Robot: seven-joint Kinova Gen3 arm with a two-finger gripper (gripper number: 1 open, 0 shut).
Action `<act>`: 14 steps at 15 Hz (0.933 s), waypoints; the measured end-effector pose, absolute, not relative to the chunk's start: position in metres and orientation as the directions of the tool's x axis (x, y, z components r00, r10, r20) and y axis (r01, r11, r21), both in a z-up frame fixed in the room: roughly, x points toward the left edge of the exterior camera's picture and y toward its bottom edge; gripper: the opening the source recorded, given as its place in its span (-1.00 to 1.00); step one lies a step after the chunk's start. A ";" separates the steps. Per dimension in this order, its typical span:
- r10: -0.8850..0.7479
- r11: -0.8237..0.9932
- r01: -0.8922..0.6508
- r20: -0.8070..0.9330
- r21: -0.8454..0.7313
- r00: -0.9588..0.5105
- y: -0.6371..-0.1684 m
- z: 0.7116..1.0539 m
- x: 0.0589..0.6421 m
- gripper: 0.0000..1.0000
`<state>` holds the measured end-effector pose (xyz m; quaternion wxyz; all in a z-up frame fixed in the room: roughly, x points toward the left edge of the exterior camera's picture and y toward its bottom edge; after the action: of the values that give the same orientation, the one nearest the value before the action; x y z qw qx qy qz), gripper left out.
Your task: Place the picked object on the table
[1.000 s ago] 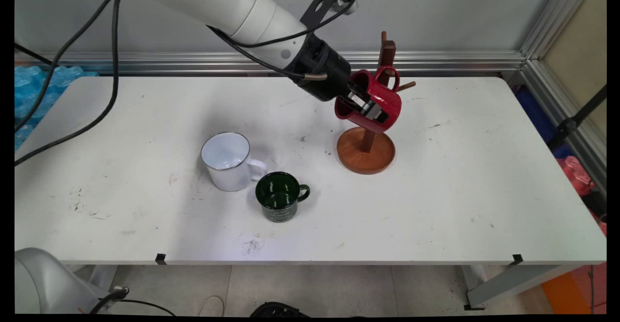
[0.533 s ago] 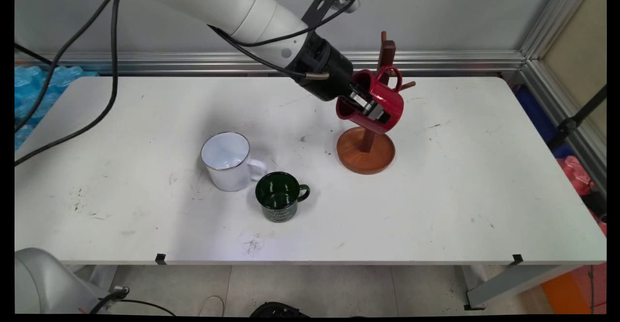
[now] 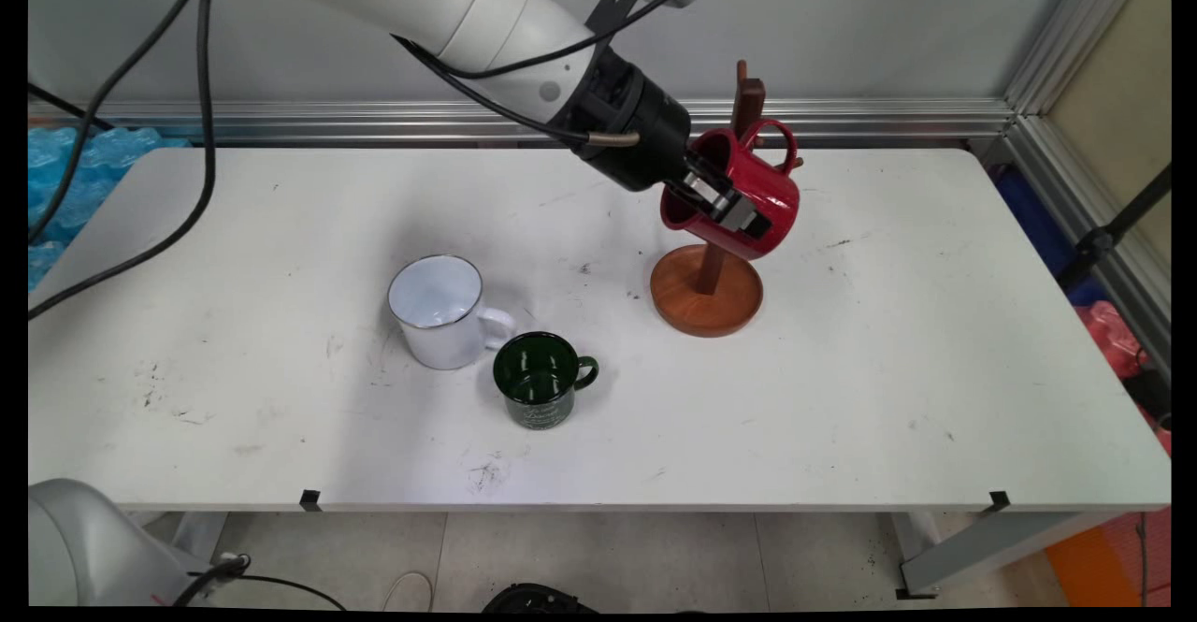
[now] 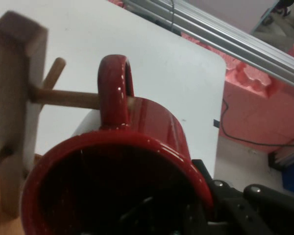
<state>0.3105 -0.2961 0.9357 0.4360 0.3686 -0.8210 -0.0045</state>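
I've got the table (image 3: 842, 397) well below my hand. Just beyond the hand stands the wooden mug tree (image 3: 709, 285), round base under the hand, post rising behind it, pegs sticking out sideways for hanging mugs by the handle. My gripper (image 3: 718, 206) is clamped on the red mug (image 3: 759, 194), one finger inside the mouth and the other outside on the wall, so it's pinching the rim. Mug is tipped on its side, mouth facing back at my wrist, handle (image 4: 114, 90) up and away from me. In the hand view the handle loop sits over a peg (image 4: 68, 99), judging by how the peg runs up to the handle; can't tell if it's fully threaded. Red mug looks empty inside.

Well off to the side, down on the table: white mug (image 3: 438, 311) upright, nothing in it. Green mug (image 3: 540, 380) just beside it, upright, dark inside, looks empty too.
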 end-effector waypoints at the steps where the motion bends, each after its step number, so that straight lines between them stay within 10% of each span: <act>1: -0.607 0.731 -0.598 0.714 0.330 -0.348 -0.295 0.937 0.310 -1.00; 14: -0.603 0.753 -0.576 0.682 0.317 -0.413 -0.246 0.966 0.311 -1.00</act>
<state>0.3111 -0.2458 0.9658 0.4127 0.3509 -0.8404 -0.0162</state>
